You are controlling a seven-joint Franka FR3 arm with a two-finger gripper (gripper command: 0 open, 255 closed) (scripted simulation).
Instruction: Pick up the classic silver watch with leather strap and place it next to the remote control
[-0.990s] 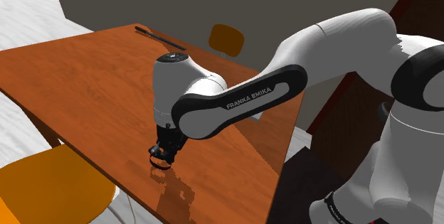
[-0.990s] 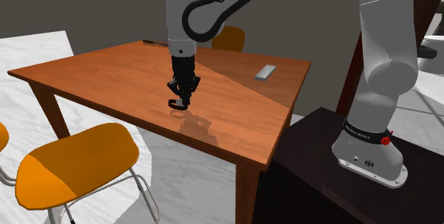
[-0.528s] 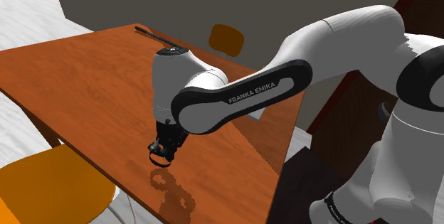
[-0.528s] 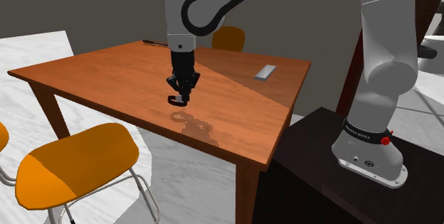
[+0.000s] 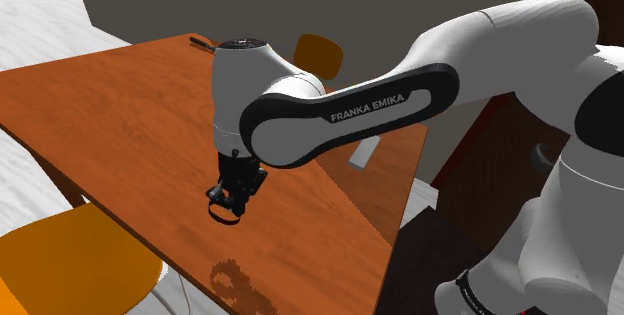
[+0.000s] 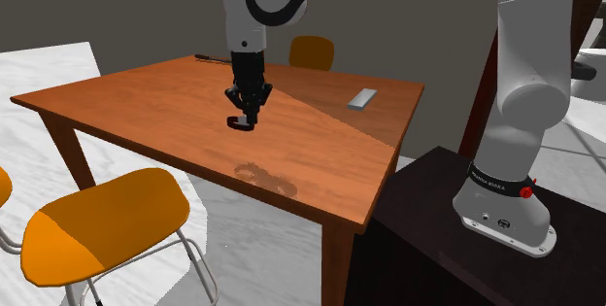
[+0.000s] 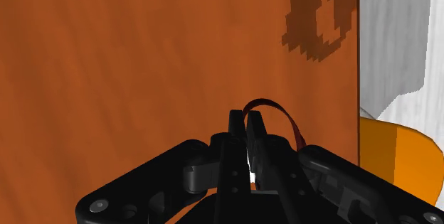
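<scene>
Gripper [image 6: 246, 108] has risen since earlier frame; fingers [image 7: 235, 134] pinch watch [image 6: 239, 121] strap, clearing table [image 6: 136, 100] for carry toward remote [image 6: 362, 98], upper right.

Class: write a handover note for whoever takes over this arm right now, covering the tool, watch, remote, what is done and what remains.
Black tool: shut on the small watch with a red-brown strap loop, held in the air above the orange-brown wooden table.
Flat grey rectangular remote control: lying on the table, toward the second exterior view's right.
Done: grasp and lift.
Left: carry the watch over, set it beside the remote control.
</scene>
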